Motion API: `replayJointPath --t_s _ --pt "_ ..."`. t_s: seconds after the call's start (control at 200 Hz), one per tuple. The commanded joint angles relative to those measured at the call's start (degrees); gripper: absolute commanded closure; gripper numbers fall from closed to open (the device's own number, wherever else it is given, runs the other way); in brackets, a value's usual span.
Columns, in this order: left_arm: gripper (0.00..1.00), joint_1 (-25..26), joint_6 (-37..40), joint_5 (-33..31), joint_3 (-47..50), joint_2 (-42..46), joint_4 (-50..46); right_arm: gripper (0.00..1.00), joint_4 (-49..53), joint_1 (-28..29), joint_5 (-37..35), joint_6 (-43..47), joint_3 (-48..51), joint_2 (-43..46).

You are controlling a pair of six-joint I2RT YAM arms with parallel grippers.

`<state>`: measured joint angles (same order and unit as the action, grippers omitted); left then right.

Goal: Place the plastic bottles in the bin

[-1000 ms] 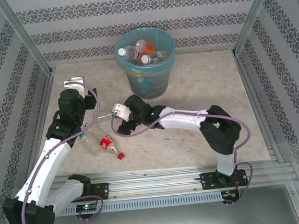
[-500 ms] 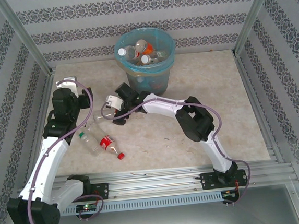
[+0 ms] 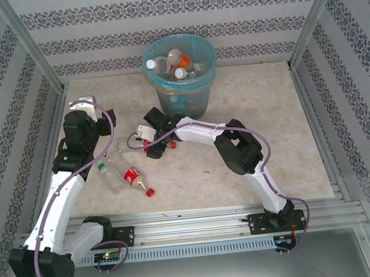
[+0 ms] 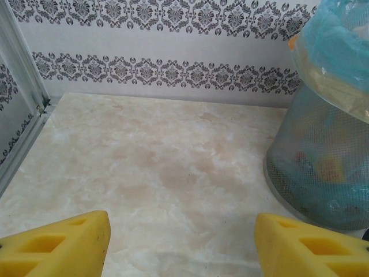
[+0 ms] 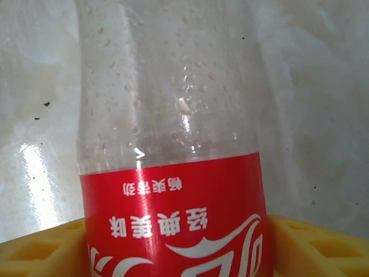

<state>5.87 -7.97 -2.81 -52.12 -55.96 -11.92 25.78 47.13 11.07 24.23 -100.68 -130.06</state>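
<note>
Flanking red-label bottle (image 5: 170,190), right pincer (image 5: 176,231) pads touch; bare table (image 4: 155,156) before left pincer (image 4: 181,231).

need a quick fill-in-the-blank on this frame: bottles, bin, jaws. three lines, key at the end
1. The bottle between the jaws of the right gripper carries a ___ label.
2. The jaws of the left gripper stand ___, with nothing between them.
3. The bin is lined with a light ___ bag.

Missing words: red; open; blue.
</note>
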Motion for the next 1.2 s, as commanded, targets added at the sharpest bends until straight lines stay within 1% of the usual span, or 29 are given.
replayJointPath --t_s 0.0,0.1,0.205,0.38,0.44,0.52,0.55,0.58,0.639,0.729,0.894,0.994,1.079,1.199 --pt "0.33 -0.9 -1.0 0.8 0.6 1.4 1.8 0.36 2.2 0.5 -1.6 -0.2 -0.6 -0.2" --pt "0.33 -0.9 -0.8 0.6 0.6 1.8 1.7 0.41 1.6 0.5 -2.9 -0.7 1.8 2.5" --pt "0.33 -0.9 -0.8 0.7 0.4 2.0 2.0 0.44 -0.2 0.6 -4.1 -2.0 5.7 7.0" --pt "0.33 -0.9 -1.1 2.8 0.5 2.7 3.7 0.46 -4.2 0.9 -4.1 -5.4 13.4 16.4" --pt "0.32 -0.9 -1.1 4.4 0.8 3.3 5.0 0.47 -6.0 1.1 -3.7 -6.8 16.4 19.9" --pt "0.29 -0.9 -1.8 9.2 1.2 4.2 7.7 0.47 -8.5 1.4 -2.6 -8.6 20.8 24.7" --pt "0.21 -0.9 -2.1 11.4 1.1 4.5 8.4 0.47 -9.4 1.5 -2.2 -9.3 22.4 26.7" --pt "0.16 -0.9 -2.5 13.8 1.2 4.8 9.4 0.47 -10.5 1.4 -1.9 -10.1 23.9 28.7" --pt "0.12 -0.9 -2.8 18.8 1.7 5.5 12.4 0.48 -12.4 1.4 -1.5 -11.5 26.6 32.4" --pt "0.0 -0.9 -4.3 25.9 1.9 5.9 16.1 0.47 -15.8 1.3 -0.8 -13.6 30.1 37.8" --pt "0.0 -0.9 -11.5 38.2 1.3 4.4 24.0 0.48 -23.2 0.5 0.1 -16.1 35.6 45.0" --pt "0.0 -0.9 -16.5 43.2 0.9 2.9 28.8 0.48 -26.6 -0.1 0.4 -17.1 37.7 48.3" --pt "0.0 -0.9 -19.3 45.2 -0.2 1.9 29.7 0.49 -29.1 -0.4 0.5 -17.5 39.2 50.5" --pt "0.0 -0.9 -21.8 45.4 -1.2 1.3 30.2 0.49 -31.9 -0.9 0.0 -18.1 40.8 53.1"
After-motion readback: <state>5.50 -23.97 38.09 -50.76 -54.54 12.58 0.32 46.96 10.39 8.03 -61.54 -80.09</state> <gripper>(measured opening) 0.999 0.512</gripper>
